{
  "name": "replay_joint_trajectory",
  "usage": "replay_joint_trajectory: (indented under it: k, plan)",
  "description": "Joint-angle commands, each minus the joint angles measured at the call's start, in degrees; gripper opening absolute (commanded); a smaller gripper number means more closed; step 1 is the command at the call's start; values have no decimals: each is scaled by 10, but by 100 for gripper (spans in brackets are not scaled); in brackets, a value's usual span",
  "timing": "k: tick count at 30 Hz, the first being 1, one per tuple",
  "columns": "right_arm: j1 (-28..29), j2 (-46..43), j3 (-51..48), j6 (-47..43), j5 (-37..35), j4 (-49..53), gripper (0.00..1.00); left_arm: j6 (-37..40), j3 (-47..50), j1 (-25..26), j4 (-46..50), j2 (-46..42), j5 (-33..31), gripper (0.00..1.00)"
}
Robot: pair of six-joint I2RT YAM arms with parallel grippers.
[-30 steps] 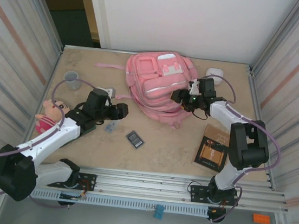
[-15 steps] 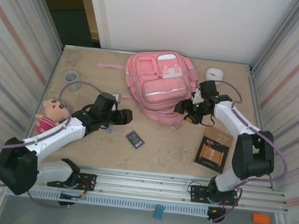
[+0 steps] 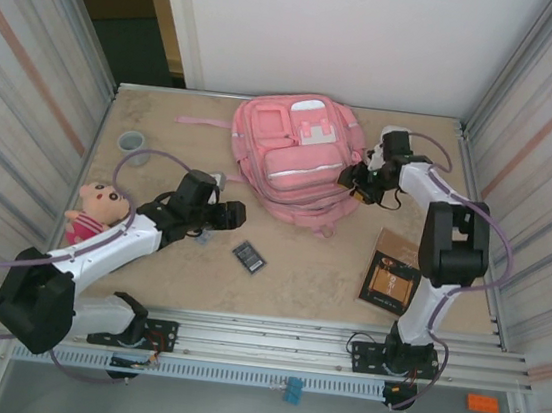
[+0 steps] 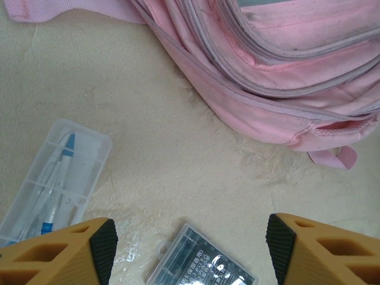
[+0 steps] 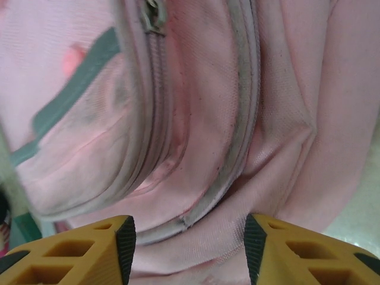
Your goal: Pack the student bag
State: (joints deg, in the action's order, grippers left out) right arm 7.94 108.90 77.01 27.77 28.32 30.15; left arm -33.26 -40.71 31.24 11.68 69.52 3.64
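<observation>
The left gripper (image 4: pixel 190 237) hangs low over the beige tabletop (image 4: pixel 178 148), its orange fingers spread wide with nothing between them. Ahead of it and to its right lies the large pink fabric backpack (image 3: pixel 292 158), front pockets facing up, its lower edge and a small strap loop nearest the fingers. Beside the left finger lies a clear plastic pen case (image 4: pixel 56 178) with blue-tipped pens inside. Close to the gap between the fingers sits a small dark rectangular case with printed writing (image 4: pixel 202 264). The right gripper (image 5: pixel 190 234) is right up against the backpack's right side, its fingers partway apart. Pink cloth and a grey zipper line bulge at the gap, and I cannot tell whether the fingers pinch the cloth. A metal zipper pull (image 5: pixel 153 18) hangs ahead of its left finger.
</observation>
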Motion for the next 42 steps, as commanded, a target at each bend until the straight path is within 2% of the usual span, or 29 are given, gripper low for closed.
replay_joint_trajectory:
  k: [1,9,11,15,18,20,23,25,29,34,42]
  plan:
    - [26,14,-12,-3,35,-29,49,4,-9,0,-20,5,-18,70]
    - [112,-33,-83,53,35,-74,48,6,-25,5,-45,34,0,70]
    - [116,-53,-83,59,24,-65,49,10,-38,11,-39,42,3,70]
    - [102,-126,-82,54,-4,-14,58,16,-61,37,-29,50,-6,69]
    - [52,-194,-82,31,-23,66,61,16,-93,67,-15,68,-19,69]
    - [-17,-240,-100,16,-40,130,62,24,-119,85,-9,88,-14,69]
    - [-156,-288,-139,-11,-28,202,64,28,-140,104,-20,117,2,69]
    - [-222,-312,-167,-25,-37,236,64,22,-144,106,-34,137,23,69]
    - [-270,-340,-240,-29,-64,233,62,18,-148,115,-67,172,48,69]
    - [-273,-286,-310,-4,-54,150,59,10,-157,125,-89,202,67,68]
    - [-147,-217,-357,78,-47,7,57,4,-156,125,-105,219,83,67]
